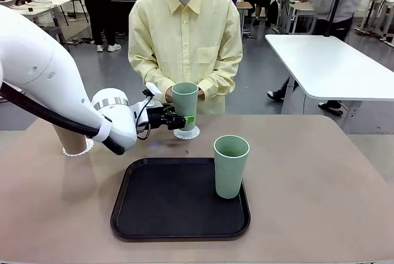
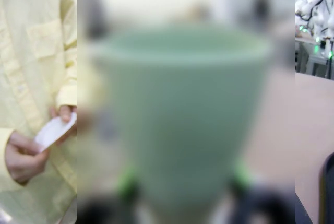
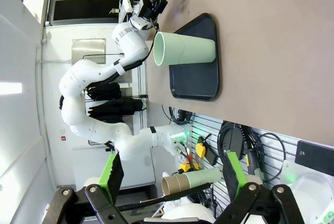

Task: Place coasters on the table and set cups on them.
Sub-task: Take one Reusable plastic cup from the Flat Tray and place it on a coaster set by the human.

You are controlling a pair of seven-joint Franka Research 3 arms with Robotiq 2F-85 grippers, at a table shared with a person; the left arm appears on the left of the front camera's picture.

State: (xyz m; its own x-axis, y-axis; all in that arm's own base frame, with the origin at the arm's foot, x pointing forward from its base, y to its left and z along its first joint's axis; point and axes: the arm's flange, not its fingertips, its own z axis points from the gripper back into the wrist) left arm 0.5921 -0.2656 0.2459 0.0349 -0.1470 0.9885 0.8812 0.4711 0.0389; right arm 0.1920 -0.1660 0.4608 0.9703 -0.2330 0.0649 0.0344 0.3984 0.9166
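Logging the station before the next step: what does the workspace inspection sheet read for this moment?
Surface: beige table, black tray at front.
Job's things: tan cup on left coaster; held green cup at middle coaster, contact unclear; second green cup upright on tray; spare coaster held by the person.
Clutter: nothing seen.
Tools: left tool shut on held green cup; right tool open, empty.
Cables: black cable at left wrist.
Surroundings: person opposite; white table beyond.

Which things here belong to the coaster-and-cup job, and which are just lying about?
Job: pale green matte tumbler in the left pincer; lacy white paper doily under it; second green tumbler without a doily; tan tumbler on its doily; third doily in the person's hand; beige tabletop.
Lying about: black rectangular tray; white table behind.
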